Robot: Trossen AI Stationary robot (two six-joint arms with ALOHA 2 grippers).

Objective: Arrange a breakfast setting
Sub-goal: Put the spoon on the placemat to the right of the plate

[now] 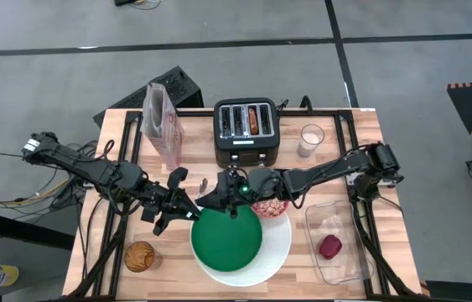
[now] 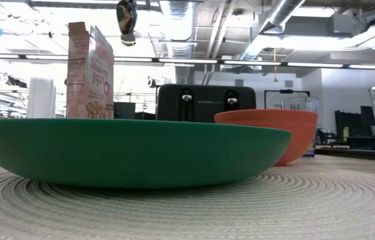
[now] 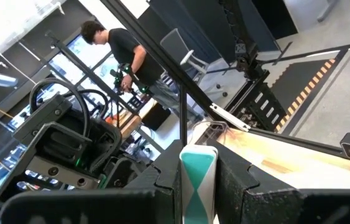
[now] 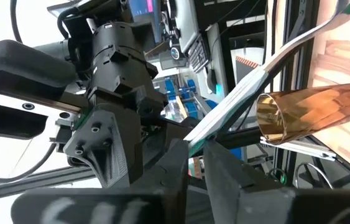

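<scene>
We see both arms meeting over the middle of the wooden table (image 1: 118,134), just behind the green plate (image 1: 227,238). The left gripper (image 1: 187,204) reaches in from the left side and the right gripper (image 1: 219,200) from the right, and the two are very close to each other.

In the left wrist view, the teal-handled spoon (image 3: 198,180) stands between the left gripper's dark fingers (image 3: 156,193), which are pressed on its handle. In the right wrist view, the right gripper's fingers (image 4: 175,165) are slightly open around the same spoon, whose thin silver part runs away toward the amber glass (image 4: 311,115). So only the left gripper seems to pinch the spoon, though the high view is too small to confirm this.

The green plate lies on the large white plate (image 1: 277,247), near the front edge of the table. The small red bowl (image 1: 271,206) sits on the white plate's back right part, just beside the green plate and partly under the right arm. In the low view the bowl shows orange-red behind the green plate.

The toasted bagel (image 1: 255,118) is in a slot of the black toaster (image 1: 246,126) at the back of the table. The small red food piece (image 1: 330,245) lies in the clear plastic tray (image 1: 340,268) at the right. A cereal box (image 1: 162,117) stands left of the toaster, and a glass of milk (image 1: 310,138) right of it. The amber glass is at the front left.
</scene>
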